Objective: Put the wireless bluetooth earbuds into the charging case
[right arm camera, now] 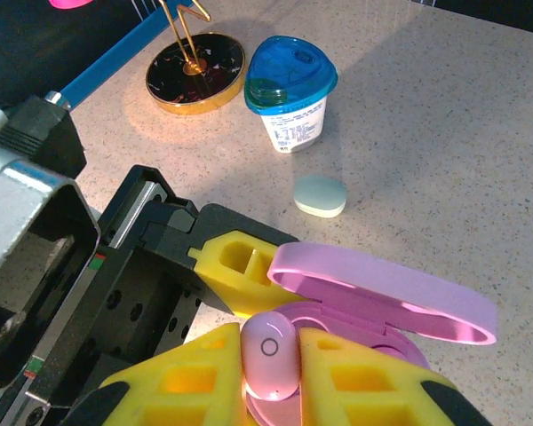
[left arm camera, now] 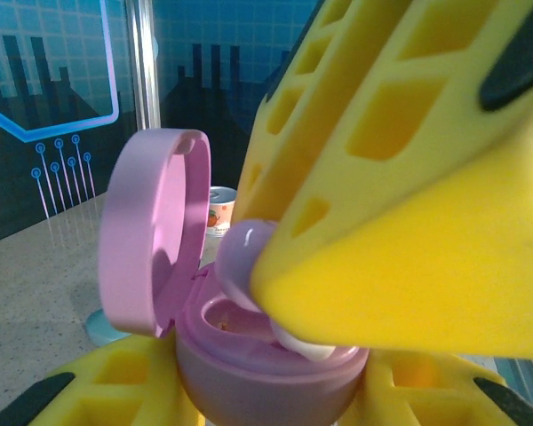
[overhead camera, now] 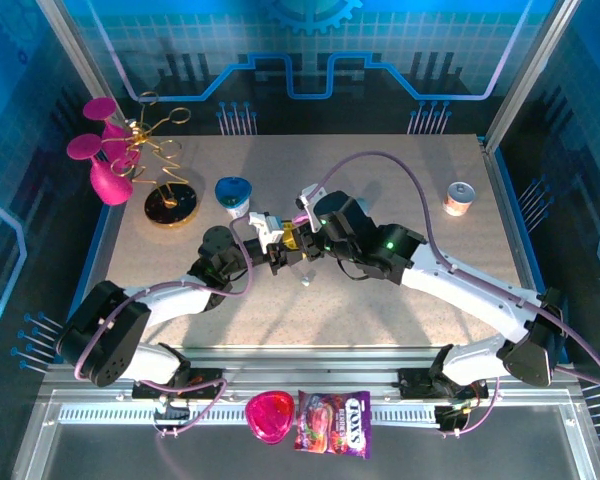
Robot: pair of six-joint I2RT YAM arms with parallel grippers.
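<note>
Pinching lilac earbud, R claw; R-wrist cam shows mint case beyond.

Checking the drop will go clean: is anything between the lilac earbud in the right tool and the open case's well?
Nothing visible does. The lilac earbud, pinched in the right tool, sits right at the mouth of the open case; the lid is swung aside, and the left tool holds it.
</note>
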